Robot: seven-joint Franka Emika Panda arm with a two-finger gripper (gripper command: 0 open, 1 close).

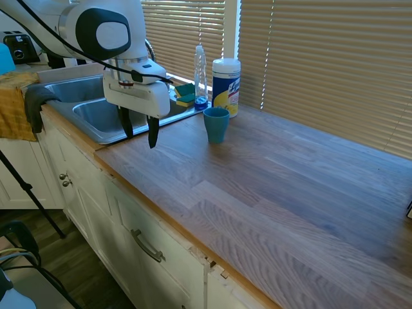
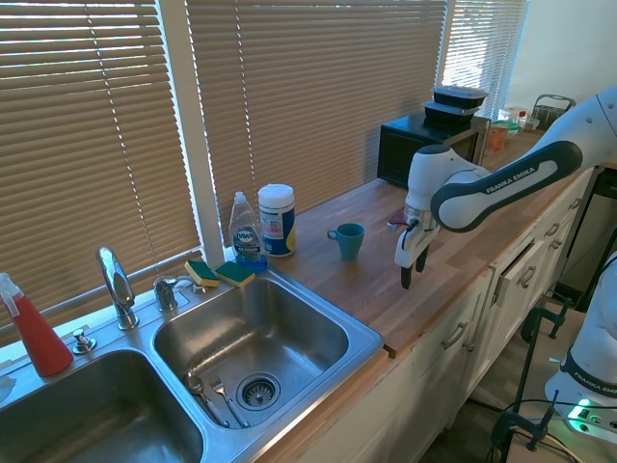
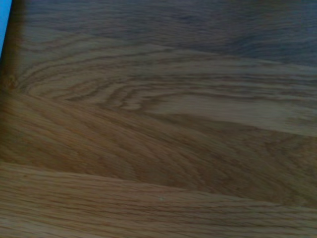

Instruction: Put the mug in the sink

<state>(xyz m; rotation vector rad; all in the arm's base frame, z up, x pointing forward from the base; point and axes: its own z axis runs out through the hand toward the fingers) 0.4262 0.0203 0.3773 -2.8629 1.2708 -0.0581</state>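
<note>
Black-fingered and spread apart, my empty gripper [image 1: 138,132] hangs over the brown wooden countertop [image 1: 270,187]. The small teal-blue tapered mug [image 1: 215,124] stands upright nearby on the wood, beside the shiny double-basin steel sink [image 2: 280,328].

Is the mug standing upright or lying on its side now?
Upright. The mug stands on its base on the wooden counter, its open rim facing up, beside the wipes canister, apart from the open gripper.

Matt teal mug [image 1: 215,123]; grained wooden counter [image 1: 290,187]; shiny stainless steel sink [image 2: 280,328].
</note>
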